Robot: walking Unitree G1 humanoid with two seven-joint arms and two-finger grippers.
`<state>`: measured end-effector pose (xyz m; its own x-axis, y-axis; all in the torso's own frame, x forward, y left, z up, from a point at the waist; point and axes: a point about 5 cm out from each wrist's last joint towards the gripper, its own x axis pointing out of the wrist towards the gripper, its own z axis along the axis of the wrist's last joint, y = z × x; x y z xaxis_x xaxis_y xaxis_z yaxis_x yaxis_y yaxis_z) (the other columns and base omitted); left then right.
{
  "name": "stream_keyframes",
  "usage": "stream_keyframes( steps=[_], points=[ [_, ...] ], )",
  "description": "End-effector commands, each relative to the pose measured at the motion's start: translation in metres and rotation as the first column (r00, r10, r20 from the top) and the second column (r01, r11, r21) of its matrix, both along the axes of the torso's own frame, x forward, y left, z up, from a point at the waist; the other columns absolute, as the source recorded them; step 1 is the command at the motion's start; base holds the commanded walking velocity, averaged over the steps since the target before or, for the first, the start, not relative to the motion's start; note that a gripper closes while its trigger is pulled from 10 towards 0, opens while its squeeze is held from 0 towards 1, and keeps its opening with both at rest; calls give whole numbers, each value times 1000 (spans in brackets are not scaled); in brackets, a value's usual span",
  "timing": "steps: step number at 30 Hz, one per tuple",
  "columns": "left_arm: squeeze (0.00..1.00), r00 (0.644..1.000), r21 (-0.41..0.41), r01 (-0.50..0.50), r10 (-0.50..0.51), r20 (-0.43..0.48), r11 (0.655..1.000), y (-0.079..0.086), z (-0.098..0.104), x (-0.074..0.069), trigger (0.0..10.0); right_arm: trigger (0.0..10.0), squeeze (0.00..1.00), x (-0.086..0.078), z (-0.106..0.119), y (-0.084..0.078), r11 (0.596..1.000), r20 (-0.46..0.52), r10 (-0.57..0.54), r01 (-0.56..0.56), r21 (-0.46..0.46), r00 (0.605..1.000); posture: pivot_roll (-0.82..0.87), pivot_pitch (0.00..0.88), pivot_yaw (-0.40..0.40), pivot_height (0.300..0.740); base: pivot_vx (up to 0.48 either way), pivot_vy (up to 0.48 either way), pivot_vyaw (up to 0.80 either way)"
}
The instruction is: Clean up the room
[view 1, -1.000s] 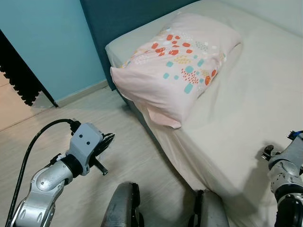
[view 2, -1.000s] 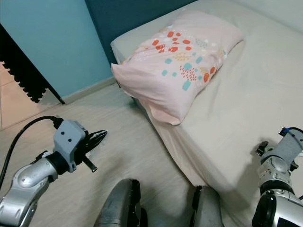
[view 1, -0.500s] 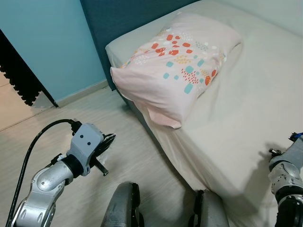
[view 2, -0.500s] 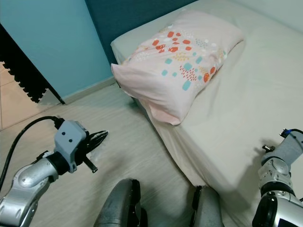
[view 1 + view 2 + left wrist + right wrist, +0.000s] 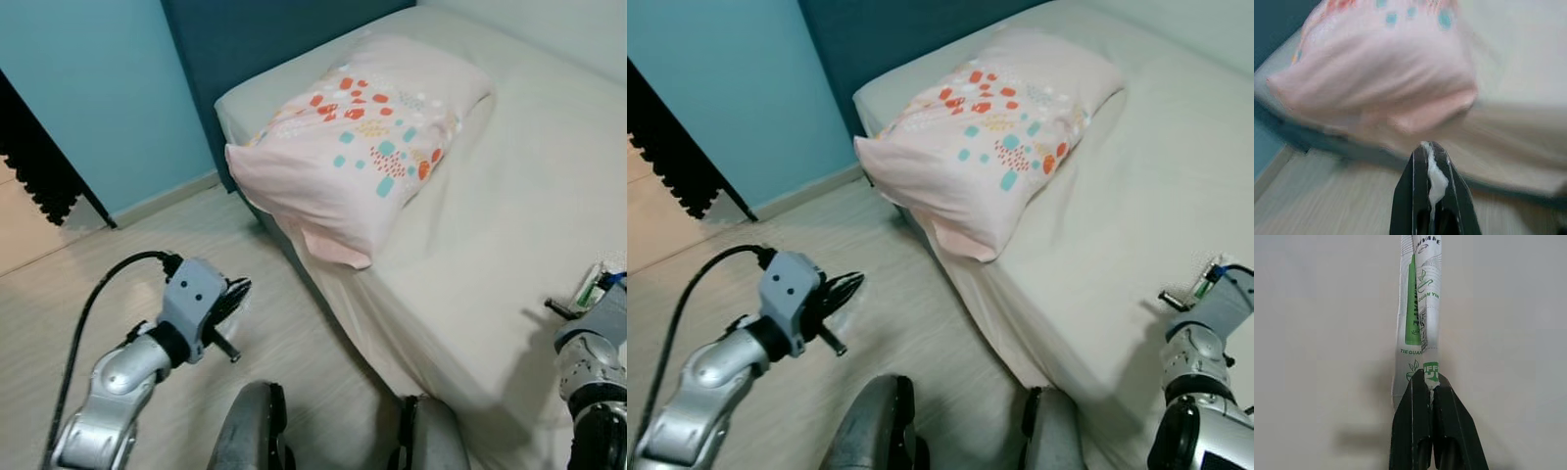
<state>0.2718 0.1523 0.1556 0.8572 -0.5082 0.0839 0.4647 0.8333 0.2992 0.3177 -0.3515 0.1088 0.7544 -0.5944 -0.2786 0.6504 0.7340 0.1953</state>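
Right gripper over bed, fingers pinched on end of wrapper. Wrapper white with green print, flattened; long axis in line with fingers, pointing straight out past fingertips, free end away from claw. Sheet lies beyond it.

Left gripper over floor beside bed, fingers clamped on white scrap. Scrap runs lengthwise between fingers, tip just at fingertips. Pillow ahead of that claw, well apart, overhanging bed edge.

Matt cloth pillow, smooth beige bed sheet — printed paper wrapper (slightly glossy), pale wood-look floor.
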Motion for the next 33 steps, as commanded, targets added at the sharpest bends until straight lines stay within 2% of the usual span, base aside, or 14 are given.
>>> stream_keyframes(
  steps=[1,4,5,6,7,8,10,11,12,15,16,18,24,33],
  points=[
    [0,999,-3,-29,29,-20,1000,-1,-9,1,10000,0,0,6,5,7,999,43,33,-32,-8,999,92,131,-2,595,0,0,0],
    [0,998,-20,-55,55,-28,998,-3,-12,3,10000,0,0,12,7,15,997,64,74,-73,-14,995,77,108,-18,595,0,0,0],
    [0,992,-56,-118,115,-54,991,-2,-16,6,10000,627,0,20,6,33,984,78,172,-167,-64,982,75,95,-29,595,0,0,0],
    [0,974,-108,-211,200,-103,971,3,-21,9,10000,10000,0,26,0,60,949,74,301,-291,-120,951,71,87,-34,595,0,0,0],
    [0,949,-146,-298,276,-152,943,8,-25,11,10000,10000,0,29,-5,88,897,62,423,-407,-172,904,68,83,-35,595,0,0,0],
    [0,949,-146,-298,276,-152,943,8,-25,11,10000,10000,0,29,-5,88,897,62,423,-407,-172,904,68,83,-35,595,0,0,0],
    [0,909,-147,-401,372,-189,904,15,-32,12,10000,10000,0,24,-7,133,797,88,589,-559,-229,803,61,73,-36,595,0,0,0],
    [0,900,-138,-423,396,-185,896,17,-33,12,10000,10000,0,20,-7,146,763,88,630,-594,-255,772,58,68,-38,595,0,0,0],
    [0,900,-138,-423,396,-185,896,17,-33,12,10000,10000,0,20,-7,146,763,88,630,-594,-255,772,58,68,-38,595,0,0,0],
    [0,872,-126,-479,456,-178,868,22,-37,12,10000,10000,0,6,-5,174,674,83,718,-661,-332,691,54,64,-46,595,0,0,0],
    [0,872,-126,-479,456,-178,868,22,-37,12,10000,10000,0,6,-5,174,674,83,718,-661,-332,691,54,64,-46,595,0,0,0],
    [0,846,-143,-524,495,-196,839,25,-40,13,10000,10000,0,-4,-11,188,627,66,755,-689,-364,652,54,55,-53,595,0,0,0],
    [0,822,-144,-564,537,-187,813,26,-40,12,10000,10000,0,-17,-27,201,618,40,762,-708,-343,646,57,46,-65,605,0,0,0],
    [0,850,-134,-524,506,-147,841,20,-36,12,10000,10000,0,-21,-26,210,635,13,746,-705,-316,666,65,82,-76,640,0,0,0]
  ],
)
